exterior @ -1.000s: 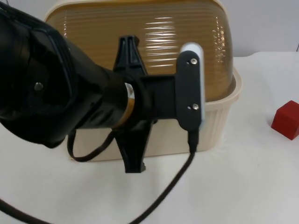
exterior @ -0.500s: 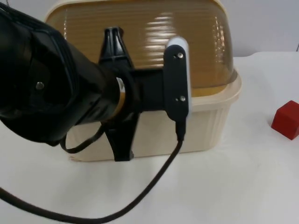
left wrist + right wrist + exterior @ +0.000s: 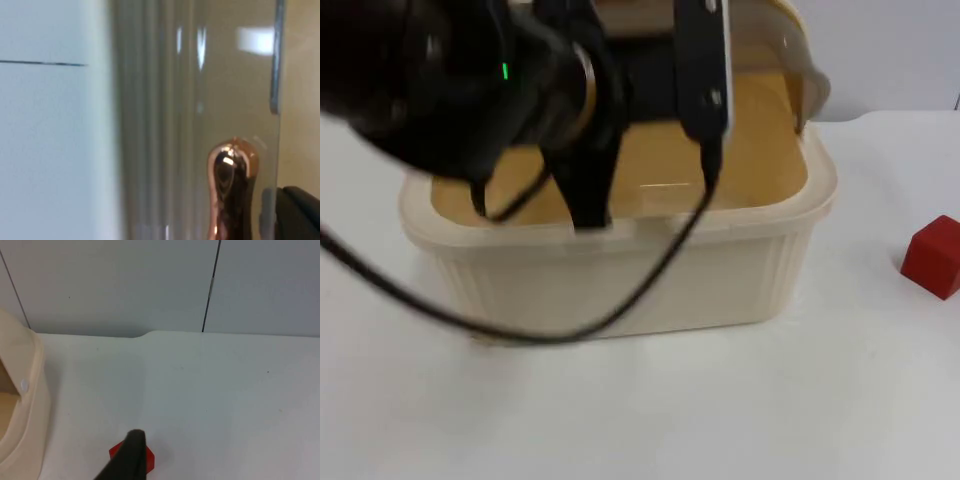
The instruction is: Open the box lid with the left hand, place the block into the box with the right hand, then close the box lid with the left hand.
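I see the left pincer (image 3: 582, 190) up over the box (image 3: 620, 270) with the lid (image 3: 790, 60) raised; its grip I cannot tell; red block (image 3: 932, 257) on the worktop (image 3: 800, 400)

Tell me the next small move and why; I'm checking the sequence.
Probably keep swinging the lid up and back with the left end effector: the lid is only partly swung up, the box gapes open, and the block sits untouched on the table.

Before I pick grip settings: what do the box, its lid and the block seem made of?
Box: cream plastic by the look, matte, ribbed walls. Lid: translucent amber plastic, glossy; highlights show in the left wrist view. Block: red, matte, sharp-edged; wood or plastic, can't tell.
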`<act>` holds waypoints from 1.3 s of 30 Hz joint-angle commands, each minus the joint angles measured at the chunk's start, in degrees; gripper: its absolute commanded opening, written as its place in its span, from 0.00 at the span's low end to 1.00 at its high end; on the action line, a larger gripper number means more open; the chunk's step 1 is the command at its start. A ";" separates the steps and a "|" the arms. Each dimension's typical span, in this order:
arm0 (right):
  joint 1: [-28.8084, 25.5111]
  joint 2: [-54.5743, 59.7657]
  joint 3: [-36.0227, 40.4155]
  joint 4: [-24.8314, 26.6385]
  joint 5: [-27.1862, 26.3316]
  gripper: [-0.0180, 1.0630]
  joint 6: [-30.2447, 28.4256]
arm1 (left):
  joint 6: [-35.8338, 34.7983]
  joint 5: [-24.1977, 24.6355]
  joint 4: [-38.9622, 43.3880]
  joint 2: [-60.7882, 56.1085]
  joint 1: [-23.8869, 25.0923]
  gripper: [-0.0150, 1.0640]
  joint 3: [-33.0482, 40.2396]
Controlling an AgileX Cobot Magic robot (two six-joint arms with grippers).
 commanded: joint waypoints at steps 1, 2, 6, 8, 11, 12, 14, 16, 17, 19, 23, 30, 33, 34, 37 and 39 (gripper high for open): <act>-0.37 -0.23 -0.39 -0.37 -0.03 0.99 -0.09 | 2.37 -0.97 0.04 -0.23 1.53 0.01 -2.26; -0.37 -0.23 -0.39 -0.37 -0.03 0.99 -0.09 | 2.61 -1.63 0.04 -0.23 2.29 0.01 -3.14; -0.37 -0.23 -0.39 -0.37 -0.03 0.99 -0.09 | 2.61 -5.15 0.04 -0.23 4.67 0.01 -6.29; -0.37 -0.23 -0.39 -0.37 -0.03 0.99 -0.09 | 2.61 -5.54 0.04 -0.23 4.68 0.01 -6.74; -0.37 -0.23 -0.39 -0.37 -0.03 0.99 -0.09 | 2.61 -5.30 -0.96 -1.13 3.95 0.01 -6.76; -0.37 -0.23 -0.39 -0.36 0.07 0.99 -0.09 | 2.61 -5.30 -4.17 -1.70 3.02 0.01 -6.76; -0.37 -0.23 -0.39 -0.36 0.07 0.99 -0.09 | 2.61 -5.95 -8.70 -2.64 2.08 0.01 -6.76; -0.37 -0.23 -0.39 -0.36 0.07 0.99 -0.09 | 5.05 -10.49 -19.75 -6.45 -0.93 0.01 -5.26; -0.37 -0.23 -0.39 -0.36 0.07 0.99 -0.09 | 7.16 -12.80 -23.24 -8.62 -2.59 0.01 -3.76; -0.37 -0.23 -0.39 -0.36 0.18 0.99 -0.09 | 9.10 -15.64 -25.40 -10.93 -4.31 0.01 -2.27; -0.37 -0.23 -0.39 -0.36 0.84 0.99 -0.09 | 8.14 -23.32 -29.48 -18.76 -7.70 0.01 3.36; -0.37 -0.23 -0.39 -0.26 1.25 0.99 -0.09 | -14.95 -21.00 -33.08 -38.00 3.08 0.01 4.30; -0.37 -0.23 -0.39 -0.13 1.25 0.99 -0.09 | -24.56 -11.34 -32.83 -42.24 11.45 0.01 4.30; -0.37 -0.23 -0.39 -0.14 1.14 0.99 -0.09 | -28.95 -6.07 -32.83 -43.41 16.39 0.01 4.30; -0.37 -0.23 -0.39 -0.12 0.88 0.99 -0.09 | -37.00 -0.26 -35.04 -45.03 26.22 0.01 4.30; -0.37 -0.23 -0.39 0.17 -0.16 0.99 -0.09 | -21.32 -5.76 -50.18 -45.60 35.42 0.01 4.30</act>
